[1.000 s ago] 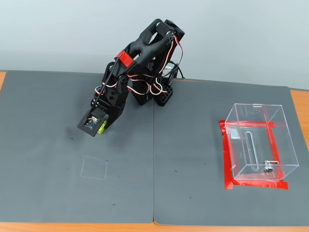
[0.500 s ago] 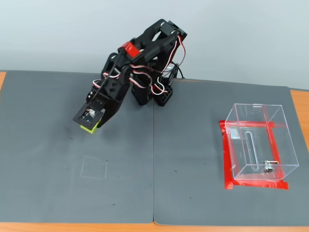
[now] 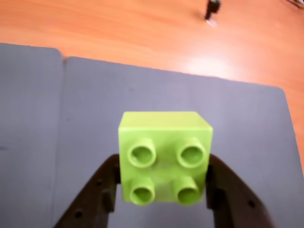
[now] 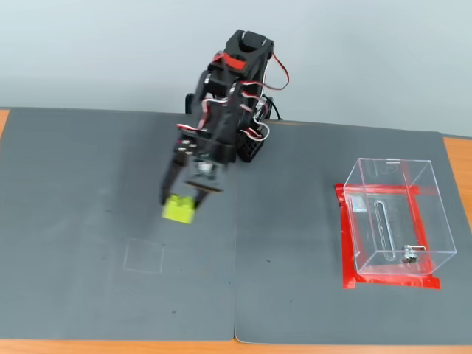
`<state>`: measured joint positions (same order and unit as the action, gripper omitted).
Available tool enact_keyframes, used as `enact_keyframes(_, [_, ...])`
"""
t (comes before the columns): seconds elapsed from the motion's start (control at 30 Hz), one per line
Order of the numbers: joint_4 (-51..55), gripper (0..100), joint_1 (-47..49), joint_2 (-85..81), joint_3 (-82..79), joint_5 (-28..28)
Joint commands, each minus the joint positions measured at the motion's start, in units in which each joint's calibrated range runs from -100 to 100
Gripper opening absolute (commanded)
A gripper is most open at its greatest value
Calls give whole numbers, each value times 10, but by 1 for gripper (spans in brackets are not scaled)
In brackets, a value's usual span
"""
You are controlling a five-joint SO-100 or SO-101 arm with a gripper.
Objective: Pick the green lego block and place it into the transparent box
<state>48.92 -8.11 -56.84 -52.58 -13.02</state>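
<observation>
Wrist view: your gripper (image 3: 161,190) is clamped on the brick (image 3: 164,156), 1 dark finger (image 3: 102,190) pressed to its left side and the other (image 3: 223,190) to its right. The brick is lime green, 4 round studs facing the camera, 2 over 2. It fills the middle of the frame and sits squarely between the fingers, not tilted much. Behind it you see the grey mat (image 3: 71,109) with a seam running down at left, and beyond the mat the orange tabletop (image 3: 118,28). A small dark object (image 3: 212,9) stands on the wood near the top edge, too blurred to tell what.

Fixed view: your arm (image 4: 225,110) rises from its base at the back of the mat (image 4: 74,221), near the centre seam, and reaches forward and down. The gripper (image 4: 179,206) holds the brick (image 4: 178,209) at its tip; the brick looks lifted off the mat, left of the seam. A faint square outline (image 4: 144,257) is drawn on the mat just in front and left of the brick. The box (image 4: 394,217) stands well apart at right, upright, open top, clear walls, on a red tape frame (image 4: 346,243). A small metal latch (image 4: 409,254) shows at its near side. Nothing green is in the box.
</observation>
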Motion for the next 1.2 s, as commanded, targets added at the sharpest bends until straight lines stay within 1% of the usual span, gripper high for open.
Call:
enact_keyframes(0.0, [2, 14, 99, -26, 28, 0])
enact_keyframes(0.17, [0, 14, 221, -39, 20, 1])
enact_keyframes(0.2, [1, 14, 269, -42, 20, 1])
enact_keyframes(0.27, [-2, 14, 317, -44, 20, 1])
enact_keyframes(0.43, [-5, 15, 422, -46, 19, 2])
enact_keyframes(0.57, [-6, 15, 487, -42, 22, 2])
enact_keyframes(0.9, [-7, 14, 593, -36, 50, 2])
enact_keyframes(1.03, [-6, 14, 606, -10, 79, 4])
enact_keyframes(1.17, [1, 14, 607, 51, 129, 14])
